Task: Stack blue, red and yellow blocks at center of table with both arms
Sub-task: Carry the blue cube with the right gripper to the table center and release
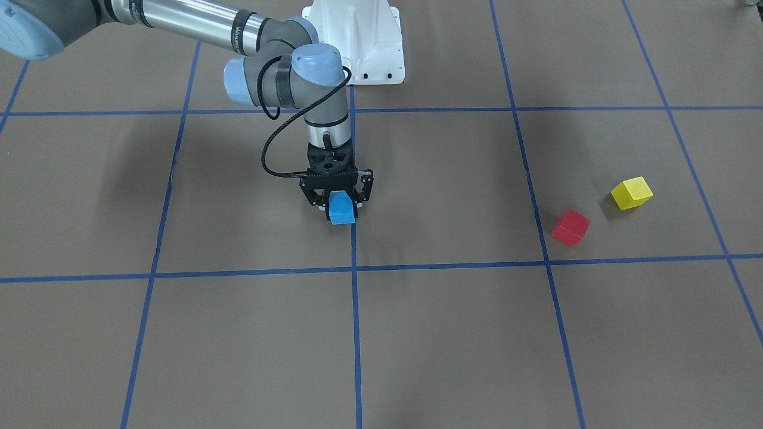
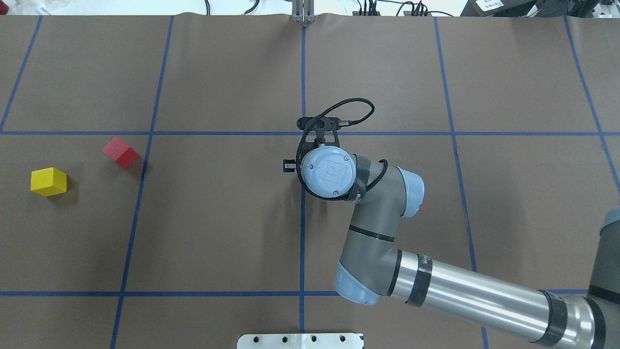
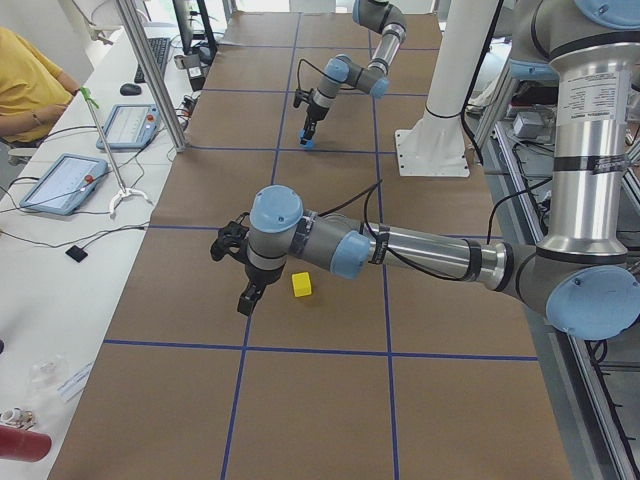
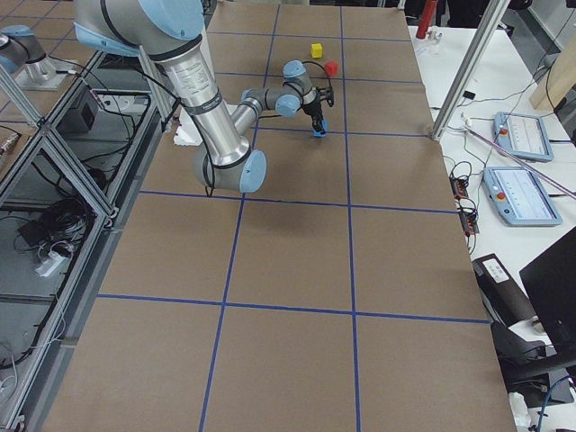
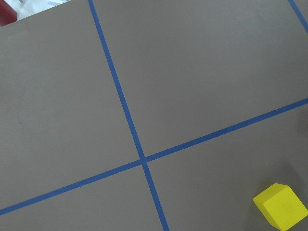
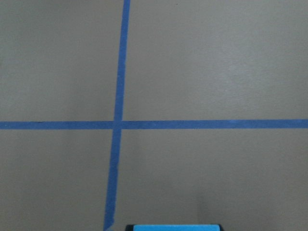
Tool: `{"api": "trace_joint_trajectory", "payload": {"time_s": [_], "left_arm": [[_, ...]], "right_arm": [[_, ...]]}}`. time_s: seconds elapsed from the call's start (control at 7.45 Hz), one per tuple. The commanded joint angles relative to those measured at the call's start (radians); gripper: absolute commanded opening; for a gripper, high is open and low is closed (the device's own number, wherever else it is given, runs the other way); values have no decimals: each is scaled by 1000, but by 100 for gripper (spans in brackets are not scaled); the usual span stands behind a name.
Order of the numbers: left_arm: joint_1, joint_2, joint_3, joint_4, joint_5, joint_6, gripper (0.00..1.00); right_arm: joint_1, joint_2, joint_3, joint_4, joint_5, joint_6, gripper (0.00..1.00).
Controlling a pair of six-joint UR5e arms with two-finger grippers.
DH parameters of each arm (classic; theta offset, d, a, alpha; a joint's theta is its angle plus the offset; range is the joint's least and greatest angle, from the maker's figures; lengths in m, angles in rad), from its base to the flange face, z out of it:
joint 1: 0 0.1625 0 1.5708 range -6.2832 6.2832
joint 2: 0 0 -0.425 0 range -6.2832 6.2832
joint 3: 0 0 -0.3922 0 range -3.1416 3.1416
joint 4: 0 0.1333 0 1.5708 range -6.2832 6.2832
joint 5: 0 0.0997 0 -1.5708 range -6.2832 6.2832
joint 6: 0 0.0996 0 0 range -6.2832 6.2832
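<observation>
Three blocks lie in the front view. The blue block (image 1: 342, 213) is at mid-frame, squeezed in the closed right gripper (image 1: 341, 207) directly over a vertical tape line (image 1: 356, 322); whether it rests on the table (image 1: 453, 345) I cannot tell. The red block (image 1: 570, 227) and the yellow block (image 1: 632, 193) sit at the right of the frame, near each other but not touching, the red one just right of another tape line. A wide stretch of brown table separates them from the blue block, and full grid squares of table spread left of and below the gripper. In the overhead view the yellow block lies near the frame's left edge. The left gripper (image 3: 245, 302) shows only in the left side view, just left of the yellow block and apart from it; open or closed, I cannot tell.
</observation>
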State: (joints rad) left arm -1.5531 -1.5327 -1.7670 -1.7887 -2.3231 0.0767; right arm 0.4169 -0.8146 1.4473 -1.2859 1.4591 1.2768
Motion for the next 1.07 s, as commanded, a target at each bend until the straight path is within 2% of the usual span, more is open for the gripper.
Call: {"api": "trace_joint_trajectory", "payload": {"time_s": [0.0, 0.13, 0.27, 0.4, 0.81, 0.94], "left_arm": [[1, -1, 3, 0, 1, 0, 100], [1, -3, 3, 0, 1, 0, 100], [1, -3, 4, 0, 1, 0, 100], [1, -3, 4, 0, 1, 0, 100], [1, -3, 3, 0, -1, 0, 100], [1, -3, 4, 0, 1, 0, 100]], "right_arm": [[-9, 26, -39, -3, -8, -7, 5], [-9, 26, -39, -4, -8, -7, 40], [-16, 28, -41, -7, -11, 2, 95], [-18, 34, -41, -6, -16, 4, 99], [-1, 34, -33, 3, -14, 4, 100], [37, 41, -30, -3, -10, 3, 100]]}}
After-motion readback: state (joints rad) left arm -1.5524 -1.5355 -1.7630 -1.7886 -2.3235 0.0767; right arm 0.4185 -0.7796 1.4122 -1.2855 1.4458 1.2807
